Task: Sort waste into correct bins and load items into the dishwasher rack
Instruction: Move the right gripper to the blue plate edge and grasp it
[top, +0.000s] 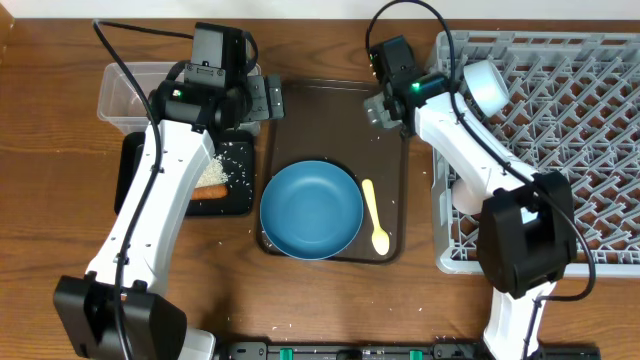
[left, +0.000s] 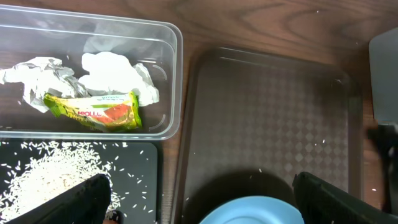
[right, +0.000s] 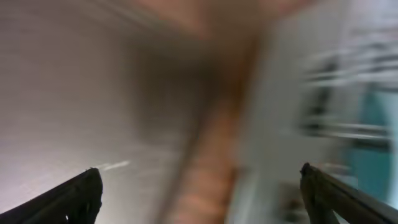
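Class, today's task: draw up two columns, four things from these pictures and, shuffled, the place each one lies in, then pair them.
Things:
1 printed wrapper
2 rice grains
3 blue plate
4 pale cup

Places:
A dishwasher rack
B clear tub
C brown tray
D black surface

Pairs: 1-B, 2-D, 3-C, 4-A.

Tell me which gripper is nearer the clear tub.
Left. The left gripper hovers just beside the clear tub; the right gripper is across the serving tray, by the dishwasher rack.
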